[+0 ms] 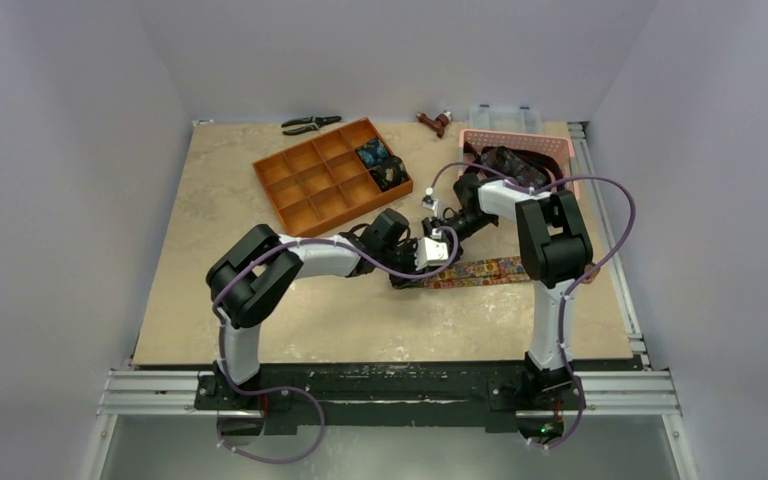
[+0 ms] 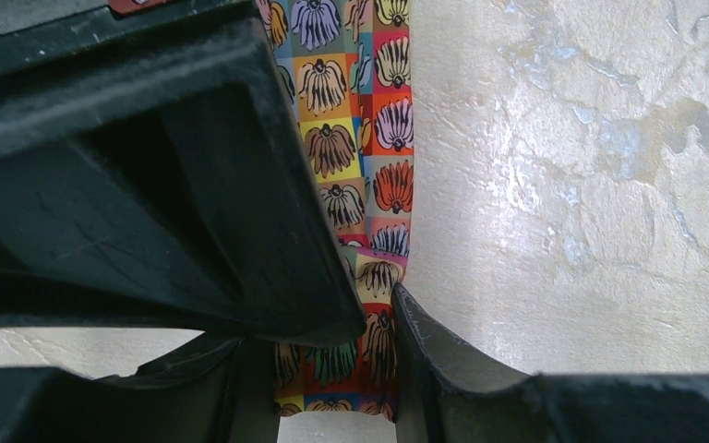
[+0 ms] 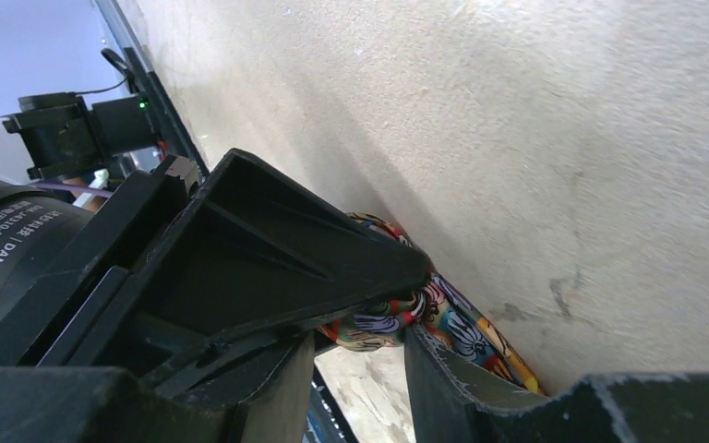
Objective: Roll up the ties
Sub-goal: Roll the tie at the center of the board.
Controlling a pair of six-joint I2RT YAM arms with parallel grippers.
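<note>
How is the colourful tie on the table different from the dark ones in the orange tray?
The colourful tie lies stretched flat on the table; the dark ties sit coiled in the tray. Its print is bright orange, yellow and red; theirs is dark. The left claw pinches the colourful tie and the right claw is closing on it; nothing touches the dark ties. All are patterned fabric.

An orange tray [image 1: 312,190], pliers [image 1: 310,124] and a pink basket [image 1: 520,139] sit on the beige table [image 1: 210,250].

top: soft even overhead light, crisp, faint shadows | left wrist: table [image 2: 563,185] glares pale, near fingers [image 2: 148,185] black, soft-focus | right wrist: dim, shadowed
</note>
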